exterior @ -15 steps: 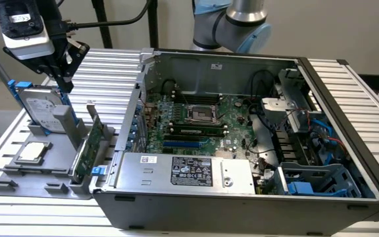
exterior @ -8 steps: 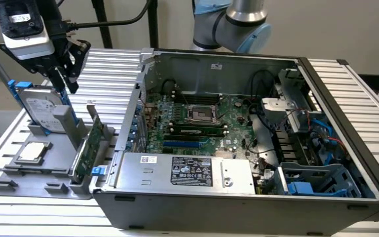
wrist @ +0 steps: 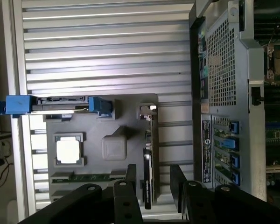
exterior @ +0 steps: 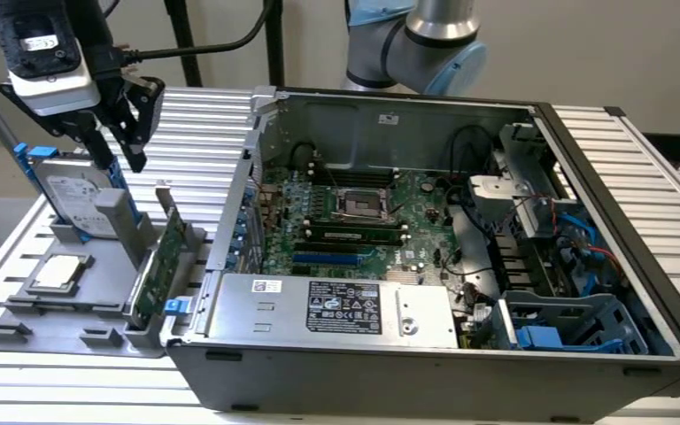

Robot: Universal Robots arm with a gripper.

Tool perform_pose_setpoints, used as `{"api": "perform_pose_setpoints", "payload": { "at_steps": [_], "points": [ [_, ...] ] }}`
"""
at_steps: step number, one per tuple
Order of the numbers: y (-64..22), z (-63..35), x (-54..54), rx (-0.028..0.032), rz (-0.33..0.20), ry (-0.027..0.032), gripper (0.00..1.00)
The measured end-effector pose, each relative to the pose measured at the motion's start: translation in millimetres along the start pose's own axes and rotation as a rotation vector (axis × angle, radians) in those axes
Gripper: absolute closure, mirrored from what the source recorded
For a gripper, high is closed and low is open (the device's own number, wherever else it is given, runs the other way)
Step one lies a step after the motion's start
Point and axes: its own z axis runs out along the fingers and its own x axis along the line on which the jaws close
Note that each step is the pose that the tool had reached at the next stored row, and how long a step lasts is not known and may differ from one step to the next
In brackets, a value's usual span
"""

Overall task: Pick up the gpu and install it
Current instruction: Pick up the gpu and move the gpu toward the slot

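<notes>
Black two-finger gripper (wrist: pixel 151 169), spread open above the thin green-and-black gpu card (wrist: pixel 148 149) standing on edge, so I'd keep the card centred and drop straight down

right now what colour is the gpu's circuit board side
The gpu board face is green, best seen in the exterior view.

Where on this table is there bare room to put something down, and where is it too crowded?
Bare ribbed table behind the grey holder, beside the computer case; another strip in front of the holder. Crowded: the holder itself, with hard drive, CPU and gpu.
</notes>
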Motion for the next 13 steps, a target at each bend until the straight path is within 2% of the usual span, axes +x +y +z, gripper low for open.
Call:
{"api": "perform_pose_setpoints", "payload": {
  "at_steps": [8,13],
  "points": [
    [-6.7,14.3,2.2,-0.0001,-0.001,-0.0001,0.58],
    [-15.3,23.0,2.8,-0.0001,-0.001,0.0,0.58]
  ]
}}
